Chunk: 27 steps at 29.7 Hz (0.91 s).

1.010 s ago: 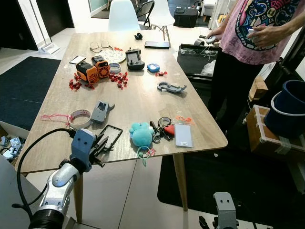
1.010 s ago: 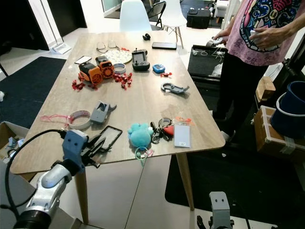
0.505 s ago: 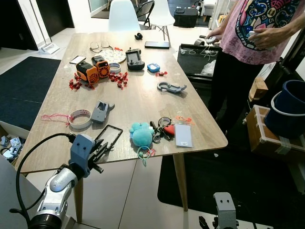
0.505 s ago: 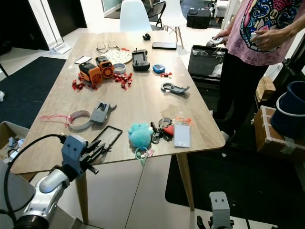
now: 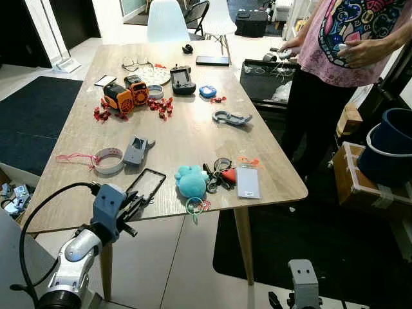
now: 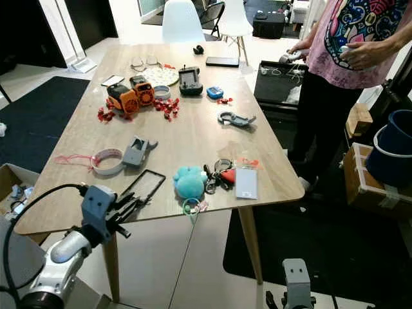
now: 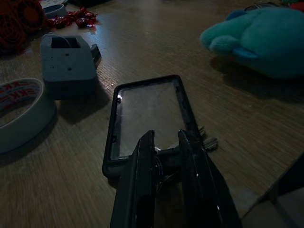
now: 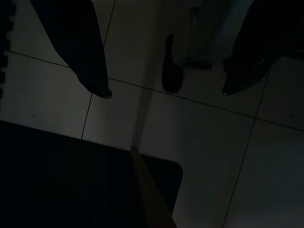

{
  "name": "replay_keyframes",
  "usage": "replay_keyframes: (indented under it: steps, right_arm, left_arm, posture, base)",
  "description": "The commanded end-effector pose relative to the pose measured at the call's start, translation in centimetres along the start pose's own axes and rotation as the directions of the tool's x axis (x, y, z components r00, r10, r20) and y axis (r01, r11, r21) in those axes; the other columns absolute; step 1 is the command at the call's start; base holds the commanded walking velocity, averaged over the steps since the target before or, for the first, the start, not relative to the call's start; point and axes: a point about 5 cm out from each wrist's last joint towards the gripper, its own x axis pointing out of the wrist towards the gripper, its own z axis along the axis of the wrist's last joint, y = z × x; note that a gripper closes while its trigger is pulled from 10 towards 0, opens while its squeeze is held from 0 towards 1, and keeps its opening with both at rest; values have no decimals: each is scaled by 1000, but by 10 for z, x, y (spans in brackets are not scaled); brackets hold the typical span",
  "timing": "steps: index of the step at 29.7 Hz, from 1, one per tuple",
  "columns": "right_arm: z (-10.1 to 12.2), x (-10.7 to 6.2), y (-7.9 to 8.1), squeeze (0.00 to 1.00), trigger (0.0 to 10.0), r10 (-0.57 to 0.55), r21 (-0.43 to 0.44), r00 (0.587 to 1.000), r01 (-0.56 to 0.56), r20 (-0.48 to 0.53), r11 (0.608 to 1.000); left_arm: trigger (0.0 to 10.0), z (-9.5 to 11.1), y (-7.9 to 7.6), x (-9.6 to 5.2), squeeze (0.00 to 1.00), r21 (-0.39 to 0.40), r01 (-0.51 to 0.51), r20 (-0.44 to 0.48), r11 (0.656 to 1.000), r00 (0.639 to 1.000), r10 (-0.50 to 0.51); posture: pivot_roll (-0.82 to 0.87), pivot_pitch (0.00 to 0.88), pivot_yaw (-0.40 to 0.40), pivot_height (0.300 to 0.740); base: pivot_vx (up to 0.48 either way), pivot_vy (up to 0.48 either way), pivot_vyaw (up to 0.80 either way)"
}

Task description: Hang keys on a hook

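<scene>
Left pincer: my 2 fingers nearly together, a thin gap, holding nothing, tips over the phone case's near rim.
Right pincer: spread wide, hanging above floor tiles.
Keys: on the surface, at the phone case's near end, by the left pincer's fingertips.

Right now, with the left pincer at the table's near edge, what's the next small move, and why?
Probably close the left pincer on the keys. It sits, nearly shut, over the black phone case, with the keys right at its fingertips.
</scene>
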Motion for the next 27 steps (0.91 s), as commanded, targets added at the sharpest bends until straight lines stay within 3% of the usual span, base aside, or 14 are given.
replay_keyframes:
  steps: [1,27]
  right_arm:
    - [-6,-2,0,0,10000,-8,20,1000,8,-12,1000]
    - [-7,-2,0,0,10000,-8,21,1000,9,-15,1000]
  left_arm:
    - [10000,-5,10,-9,0,15,-24,-28,1000,999,25]
    - [10000,-13,15,-26,0,26,-13,-48,1000,999,14]
  posture:
    - [18,93,1,740]
    - [18,103,0,740]
  base:
    - [0,0,0]
    - [0,0,0]
